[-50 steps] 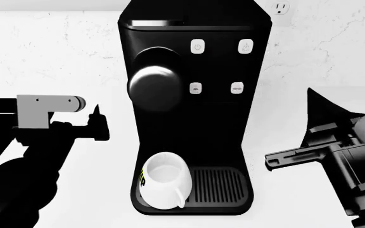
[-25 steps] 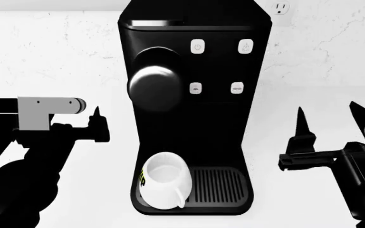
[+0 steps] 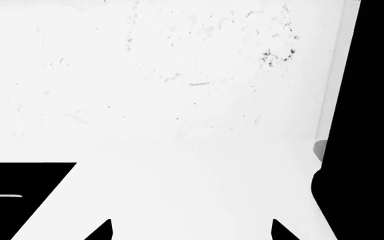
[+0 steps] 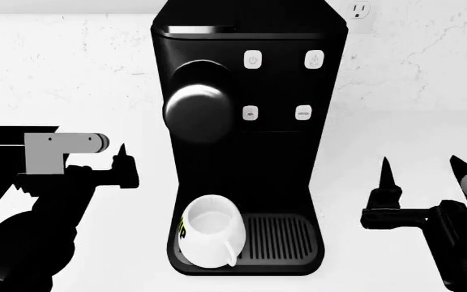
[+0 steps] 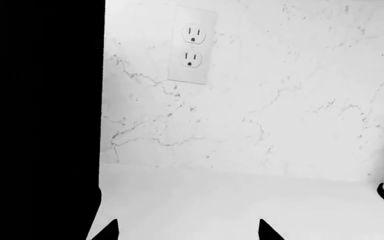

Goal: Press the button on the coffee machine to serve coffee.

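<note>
Since both black grippers, left (image 4: 122,159) and right (image 4: 422,172), hang spread-fingered beside the tall black boxy coffee machine (image 4: 250,121), a splayed finger could hit the wrong small white button (image 4: 303,112).

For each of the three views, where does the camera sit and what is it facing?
Head view: on the head, looking down at the coffee machine, with the left end effector and right end effector flanking it.
Left wrist view: faces the counter; the machine's side shows.
Right wrist view: faces the outlet.
Shared: all three show the machine.
</note>
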`<state>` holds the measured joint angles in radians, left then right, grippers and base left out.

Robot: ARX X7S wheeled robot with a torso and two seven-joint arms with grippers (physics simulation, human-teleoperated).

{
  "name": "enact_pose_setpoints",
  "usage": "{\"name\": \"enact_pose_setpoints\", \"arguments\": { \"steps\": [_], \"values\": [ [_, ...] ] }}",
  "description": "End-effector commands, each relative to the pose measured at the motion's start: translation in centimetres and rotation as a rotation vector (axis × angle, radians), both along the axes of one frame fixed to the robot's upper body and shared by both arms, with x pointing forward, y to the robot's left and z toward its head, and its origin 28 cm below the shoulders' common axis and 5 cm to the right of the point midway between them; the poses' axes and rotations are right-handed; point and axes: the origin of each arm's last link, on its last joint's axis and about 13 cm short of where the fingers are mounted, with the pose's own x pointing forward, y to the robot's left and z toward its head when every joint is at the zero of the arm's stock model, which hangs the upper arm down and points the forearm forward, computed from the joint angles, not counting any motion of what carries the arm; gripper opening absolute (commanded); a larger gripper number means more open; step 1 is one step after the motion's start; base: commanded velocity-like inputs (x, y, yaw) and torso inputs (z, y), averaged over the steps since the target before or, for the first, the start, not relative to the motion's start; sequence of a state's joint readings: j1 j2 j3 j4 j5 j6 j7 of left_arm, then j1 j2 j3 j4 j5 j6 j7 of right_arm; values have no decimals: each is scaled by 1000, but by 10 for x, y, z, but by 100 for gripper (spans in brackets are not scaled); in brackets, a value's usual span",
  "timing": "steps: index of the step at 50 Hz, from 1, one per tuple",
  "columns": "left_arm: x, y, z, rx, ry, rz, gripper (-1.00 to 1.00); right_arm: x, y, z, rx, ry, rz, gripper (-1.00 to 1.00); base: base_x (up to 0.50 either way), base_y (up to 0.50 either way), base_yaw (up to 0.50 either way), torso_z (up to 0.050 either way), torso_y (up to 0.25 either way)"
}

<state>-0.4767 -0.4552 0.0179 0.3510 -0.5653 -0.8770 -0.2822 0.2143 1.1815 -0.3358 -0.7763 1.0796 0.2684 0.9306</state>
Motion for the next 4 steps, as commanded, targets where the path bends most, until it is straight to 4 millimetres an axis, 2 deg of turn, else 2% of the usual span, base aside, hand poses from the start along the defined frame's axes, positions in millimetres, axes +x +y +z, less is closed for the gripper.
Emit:
{"name": "enact_pose_setpoints", "arguments": {
  "steps": [1, 4],
  "values": [
    [0, 3, -8, -3, 19, 18, 100, 0, -5, -13, 18, 25, -36, 100, 0, 0, 0, 0, 0],
    [1, 2, -9, -3, 21, 20, 100, 0, -7, -17, 24, 32, -45, 100, 0, 0, 0, 0, 0]
  ]
}}
